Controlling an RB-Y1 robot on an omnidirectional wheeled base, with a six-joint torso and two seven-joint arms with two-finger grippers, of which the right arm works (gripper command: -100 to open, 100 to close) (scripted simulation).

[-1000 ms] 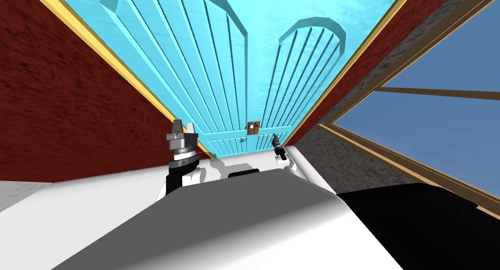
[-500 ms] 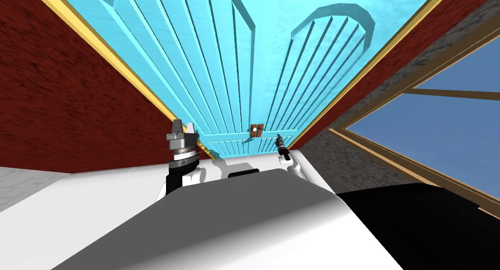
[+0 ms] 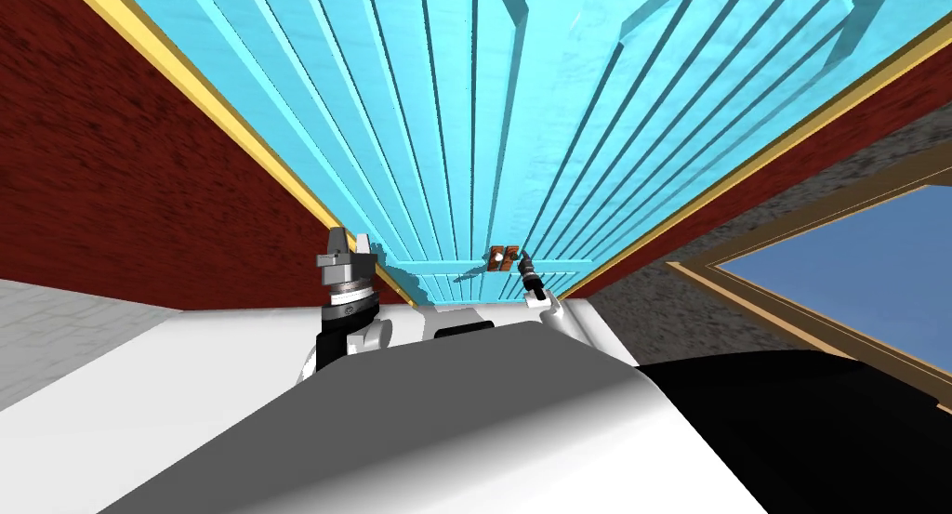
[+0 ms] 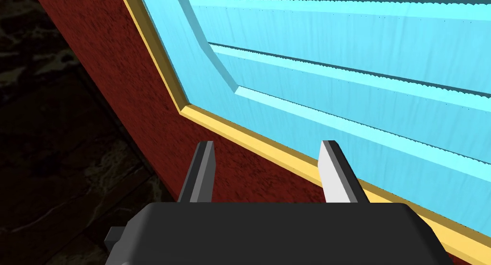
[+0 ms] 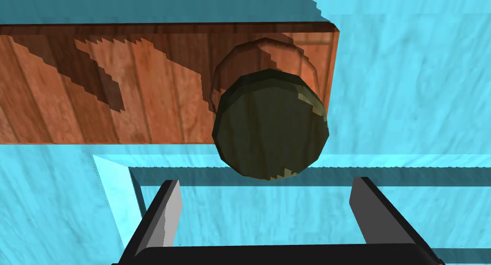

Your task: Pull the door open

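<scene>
At the shut turquoise door (image 3: pixel 446 118), the right gripper (image 5: pixel 266 186) stands open just short of the dark knob (image 5: pixel 271 128). Grasping and pulling are not yet done. The left gripper (image 4: pixel 267 149) hangs open too.

Dark red walls (image 3: pixel 139 183) flank a yellow frame (image 3: pixel 206 99), with a brown-framed blue window (image 3: pixel 837 267) in rough grey wall (image 3: pixel 651 299).

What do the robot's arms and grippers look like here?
The left gripper has two thin, light grey, blade-like fingers on a dark box, with a ribbed grey wrist ring, a black joint and a white forearm behind it. The right gripper has the same grey blades on a dark body.
</scene>
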